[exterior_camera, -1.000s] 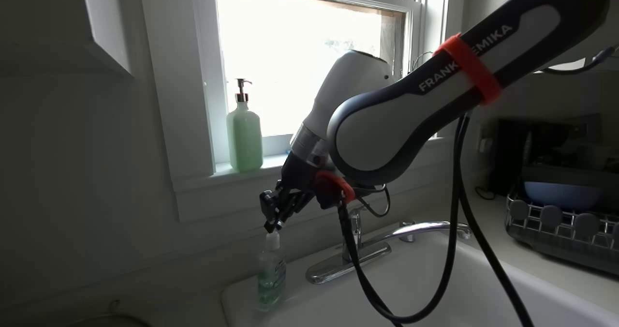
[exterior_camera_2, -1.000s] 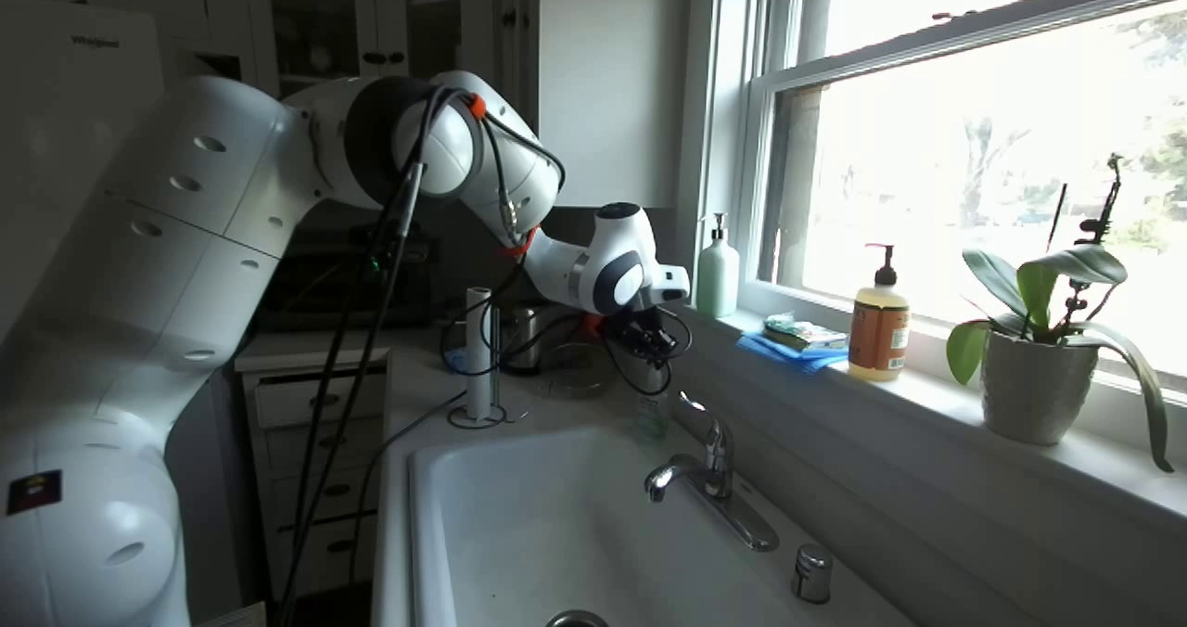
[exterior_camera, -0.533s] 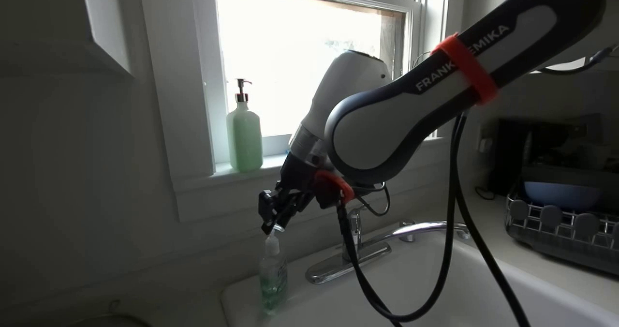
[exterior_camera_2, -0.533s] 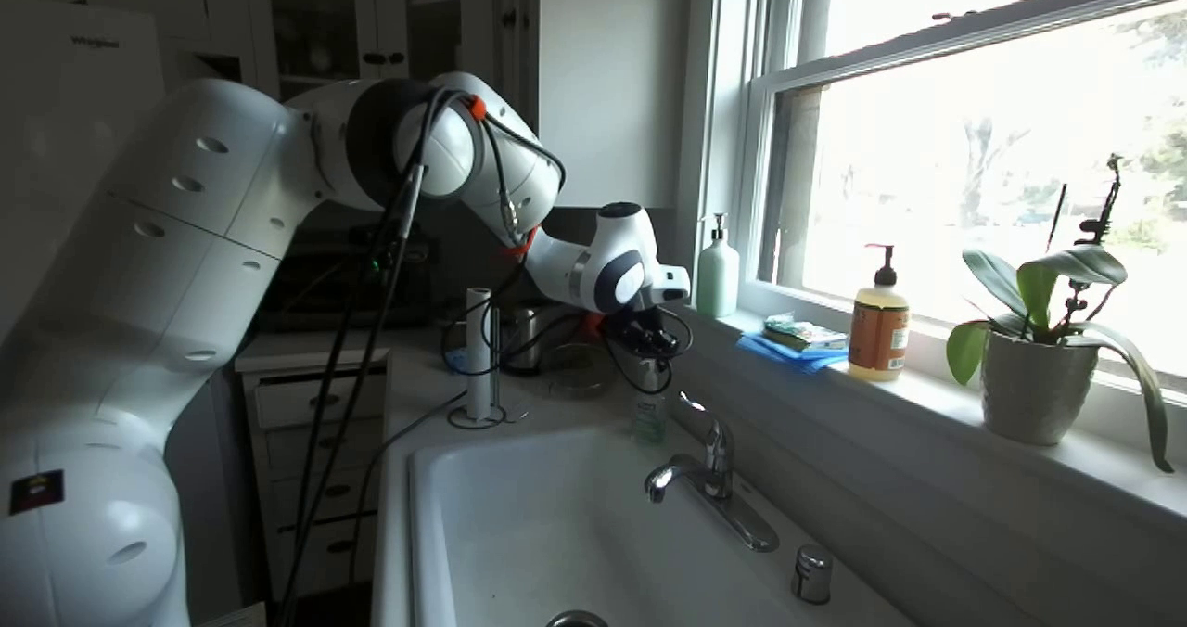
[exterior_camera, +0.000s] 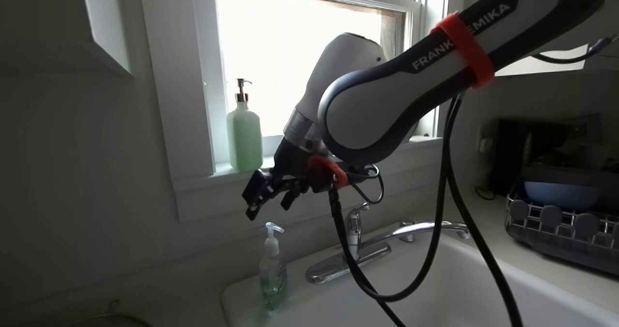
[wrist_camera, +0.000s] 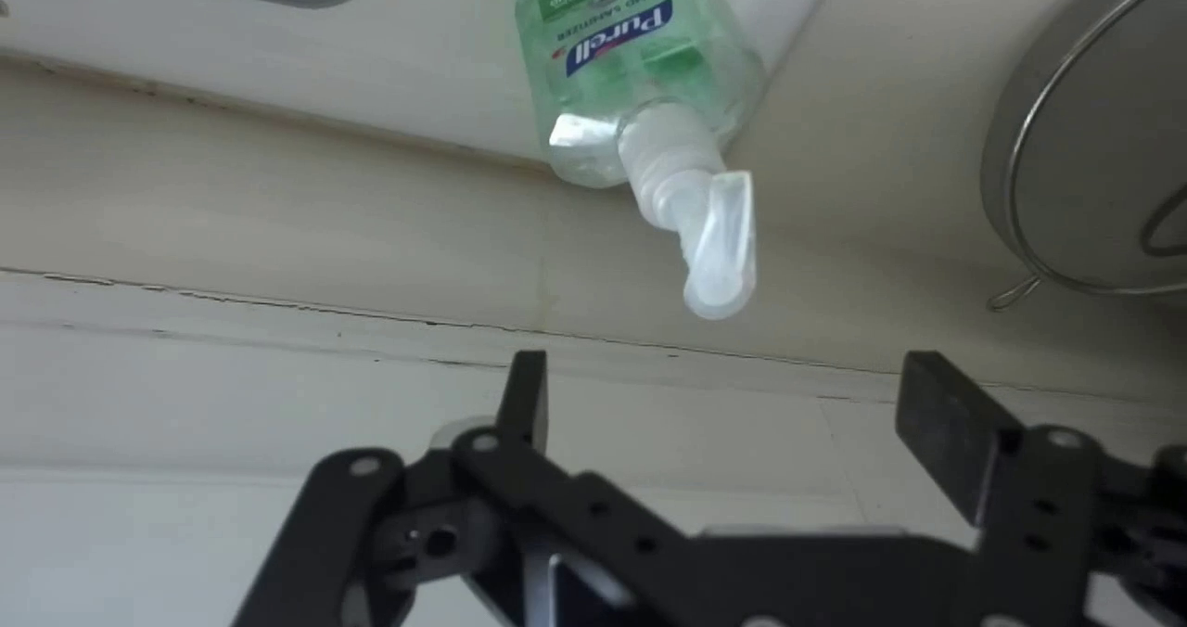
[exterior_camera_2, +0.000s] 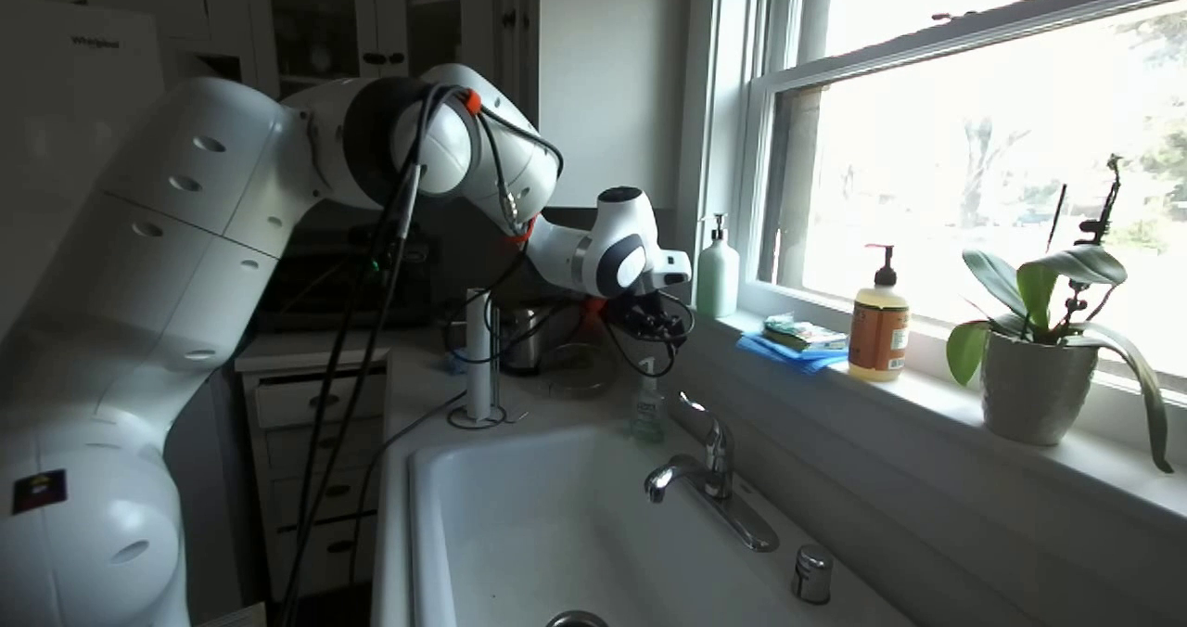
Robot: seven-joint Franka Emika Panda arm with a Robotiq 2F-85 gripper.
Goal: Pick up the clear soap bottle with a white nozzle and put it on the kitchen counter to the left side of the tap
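Observation:
The clear soap bottle (exterior_camera: 273, 278), with greenish liquid and a white nozzle (exterior_camera: 273, 228), stands upright at the sink's back corner beside the tap (exterior_camera: 355, 242). In this exterior view it is left of the tap; an exterior view also shows the bottle (exterior_camera_2: 647, 415) behind the tap (exterior_camera_2: 716, 460). Pale kitchen counter (exterior_camera_2: 547, 414) borders the rim there. My gripper (exterior_camera: 269, 210) hangs above the nozzle, clear of it. In the wrist view the gripper (wrist_camera: 726, 377) is wide open with nothing between its fingers, and the bottle (wrist_camera: 640, 61) lies beyond the fingertips.
On the windowsill stand a pale-green pump bottle (exterior_camera: 245, 138), an amber bottle (exterior_camera_2: 878, 330) and a potted orchid (exterior_camera_2: 1039, 386). A paper-towel holder (exterior_camera_2: 478, 358) is on the counter. A round wire-rimmed item (wrist_camera: 1094, 145) is near the bottle. A dish rack (exterior_camera: 566, 230) stands beyond the sink.
My gripper has gone from shut at the nozzle to wide open, letting the bottle go. It has risen; the bottle stays standing.

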